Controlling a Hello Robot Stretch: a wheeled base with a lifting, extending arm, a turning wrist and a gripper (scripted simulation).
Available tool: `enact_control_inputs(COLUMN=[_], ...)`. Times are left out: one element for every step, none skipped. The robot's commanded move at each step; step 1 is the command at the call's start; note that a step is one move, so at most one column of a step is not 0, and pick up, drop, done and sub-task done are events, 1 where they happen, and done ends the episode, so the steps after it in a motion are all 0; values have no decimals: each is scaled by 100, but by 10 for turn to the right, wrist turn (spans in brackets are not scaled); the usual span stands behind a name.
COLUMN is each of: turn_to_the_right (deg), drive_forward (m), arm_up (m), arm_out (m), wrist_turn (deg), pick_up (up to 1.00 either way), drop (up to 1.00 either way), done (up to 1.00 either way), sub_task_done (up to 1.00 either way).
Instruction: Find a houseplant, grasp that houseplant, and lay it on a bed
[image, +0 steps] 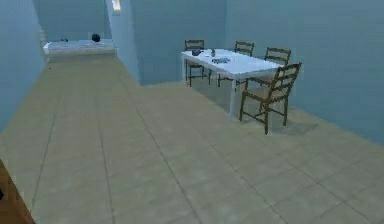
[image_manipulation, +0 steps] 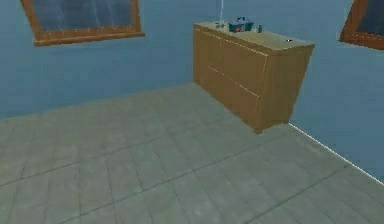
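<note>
Where the tiled floor (image: 150, 150) runs ahead between blue walls, a white table (image: 232, 66) stands toward the forward view's right with four wooden chairs around it. The nearest chair (image: 272, 92) is at the table's near end and two more are along its right side and one is at its far end. A few small dark things (image: 218, 61) lie on the tabletop. Far back on the left, past a wall corner, sits a low white shape (image: 72, 46) with a dark blob (image: 95, 38) on it.

To the arm's side, a wooden cabinet (image_manipulation: 250, 75) stands against the blue wall, with a small teal-and-dark cluster (image_manipulation: 240, 24) on top near its far end. A wood-framed window (image_manipulation: 85, 18) is on the wall to the left of it.

Whether any of these blobs is the houseplant I cannot tell, nor can I tell the state of the tool.
</note>
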Motion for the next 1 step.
enact_control_inputs(turn_to_the_right=[0], drive_forward=[100], arm_up=[0], arm_out=[0], wrist_turn=[0], pick_up=[0], drop=[0], done=[0], sub_task_done=[0])
